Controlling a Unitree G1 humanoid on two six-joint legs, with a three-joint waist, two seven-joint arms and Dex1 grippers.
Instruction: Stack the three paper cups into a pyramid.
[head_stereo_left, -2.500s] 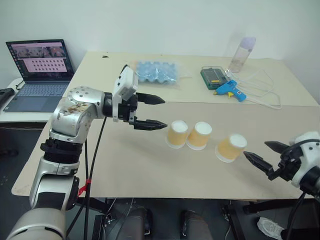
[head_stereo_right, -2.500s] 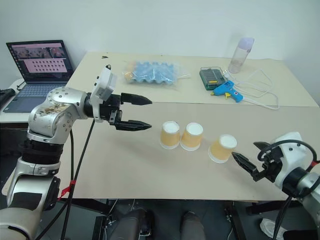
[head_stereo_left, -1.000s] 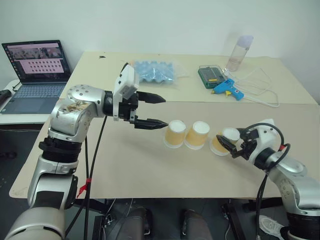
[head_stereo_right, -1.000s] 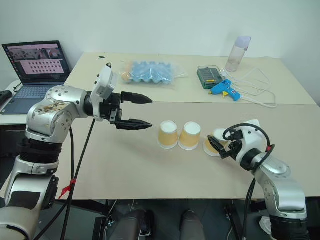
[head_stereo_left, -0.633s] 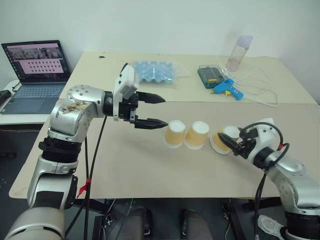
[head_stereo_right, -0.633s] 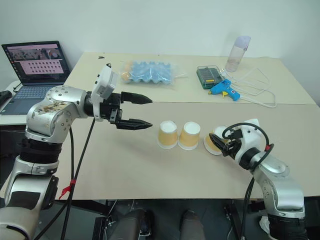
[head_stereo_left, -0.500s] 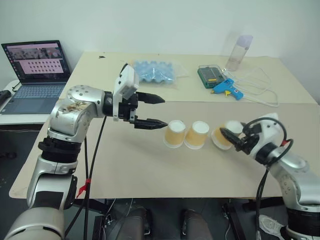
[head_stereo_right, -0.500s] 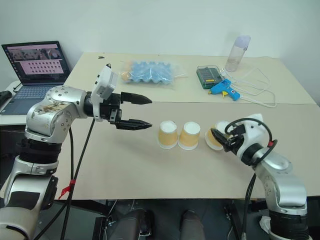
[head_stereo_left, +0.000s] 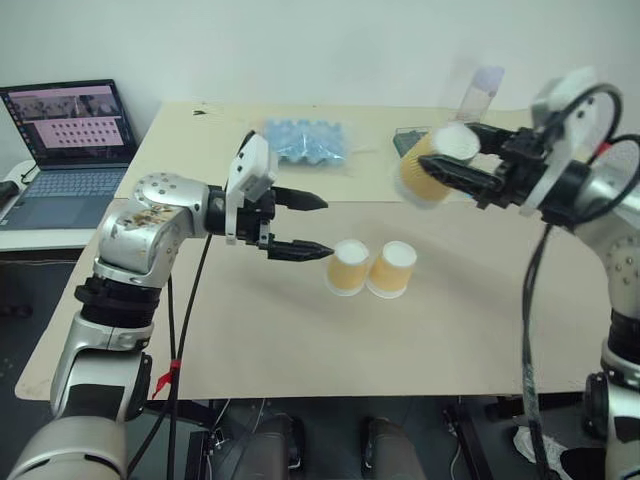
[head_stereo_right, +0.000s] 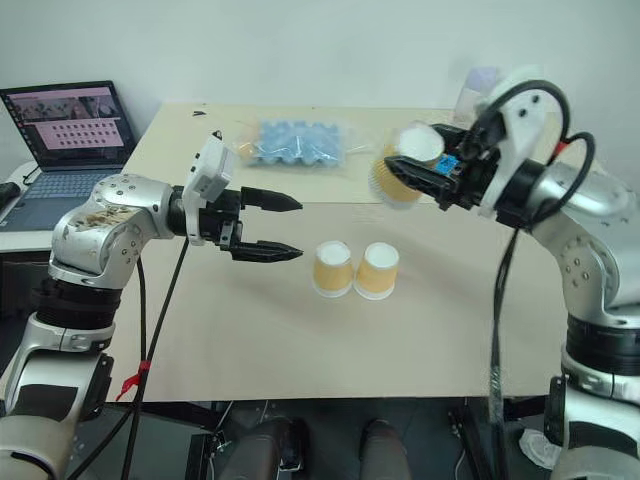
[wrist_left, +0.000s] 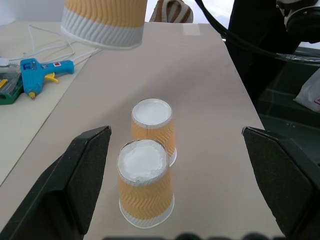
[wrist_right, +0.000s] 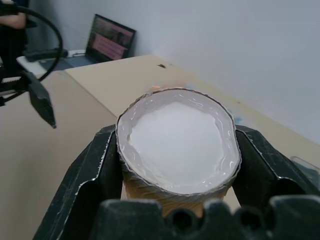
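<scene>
orange-tan ribbed paper cups (head_stereo_left: 371, 268); white flat bases, rims

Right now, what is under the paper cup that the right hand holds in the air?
The lifted cup hangs over bare table, nothing touching it below. The two other cups stand upside down nearby. Its inside cannot be seen.

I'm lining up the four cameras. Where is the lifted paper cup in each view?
Left eye view: lifted cup in the air, upper right, clamped in the right hand.
Right eye view: upper middle-right.
Left wrist view: only its rim end, at the top edge.
Right wrist view: centre, white base facing the camera.
Shared landmark: the two cups on the table.
</scene>
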